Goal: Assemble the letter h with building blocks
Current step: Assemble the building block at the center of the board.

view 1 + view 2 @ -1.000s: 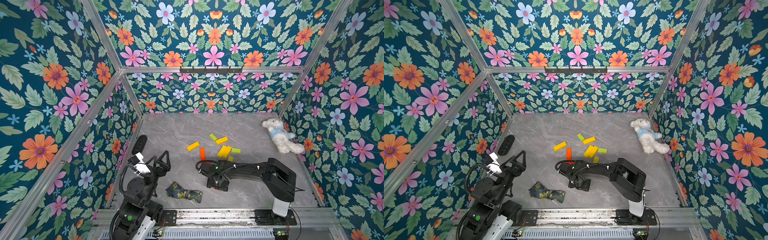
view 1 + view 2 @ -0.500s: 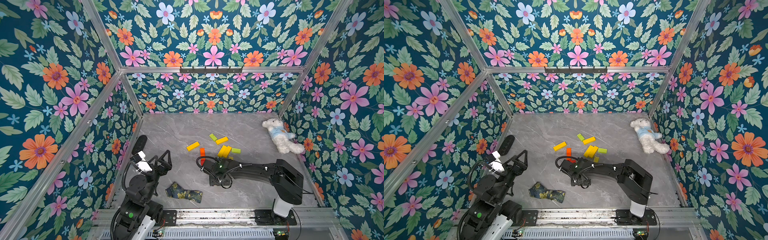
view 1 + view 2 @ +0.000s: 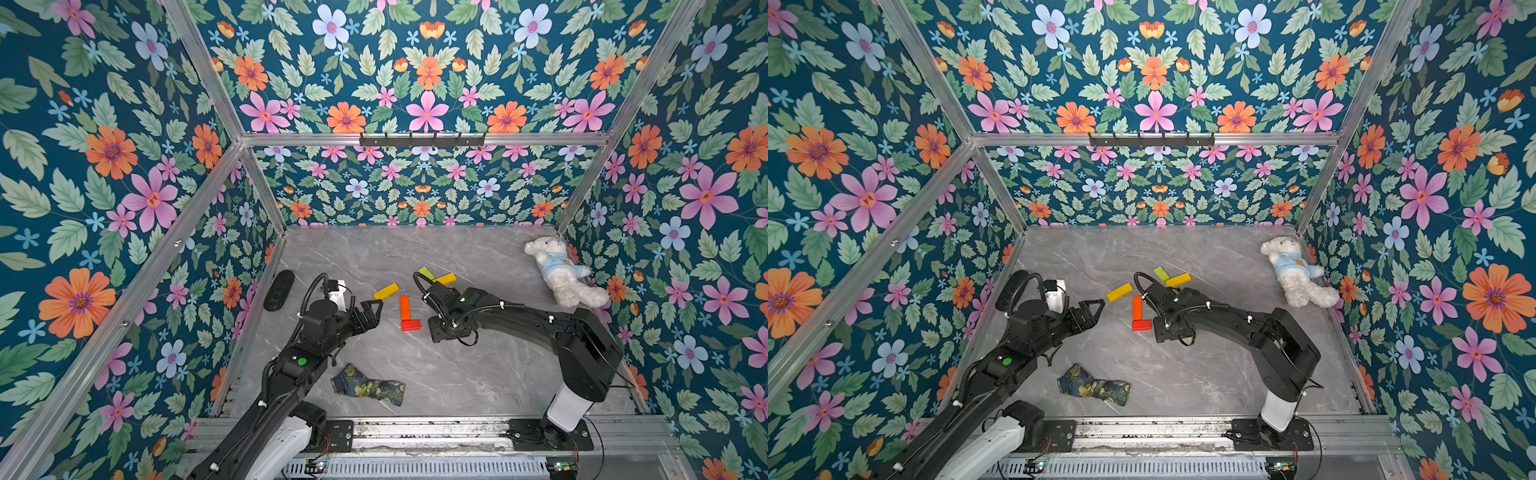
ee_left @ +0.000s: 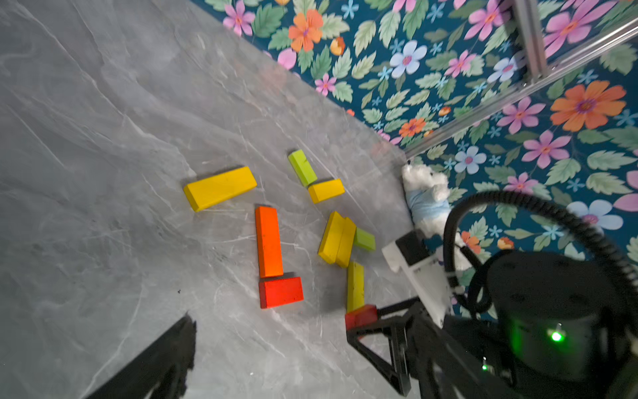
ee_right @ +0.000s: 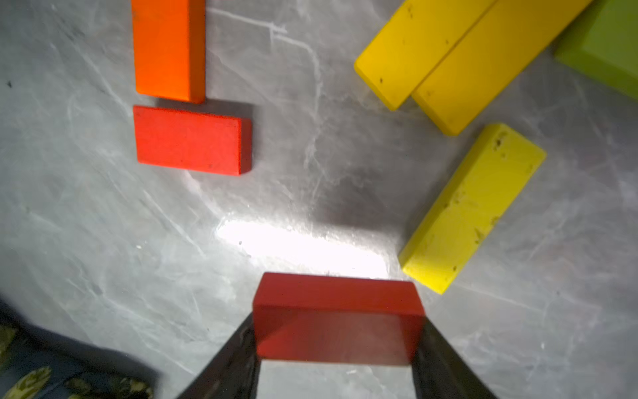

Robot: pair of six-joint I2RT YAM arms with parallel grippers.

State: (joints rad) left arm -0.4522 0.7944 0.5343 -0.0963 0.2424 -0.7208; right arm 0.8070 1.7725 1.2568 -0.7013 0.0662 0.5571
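An orange block (image 3: 404,306) lies on the grey floor with a red block (image 3: 410,324) across its near end, making an L. A yellow block (image 3: 385,291) lies to its left. Behind it are a green block (image 3: 426,272) and a yellow one (image 3: 445,279). My right gripper (image 5: 338,331) is shut on a second red block (image 5: 338,317), just above the floor to the right of the L, beside a yellow block (image 5: 473,207). In both top views my right gripper (image 3: 440,330) hides that red block. My left gripper (image 3: 374,309) is open, left of the L.
A white plush bear (image 3: 561,272) lies at the back right wall. A dark floral cloth (image 3: 368,386) lies near the front. A black oval object (image 3: 279,290) rests by the left wall. Two yellow blocks (image 4: 336,242) side by side and a green one (image 4: 364,239) lie to the right of the L.
My left arm has reached forward and to the right, toward the blocks. My right gripper has shifted a little toward the back, away from the front rail.
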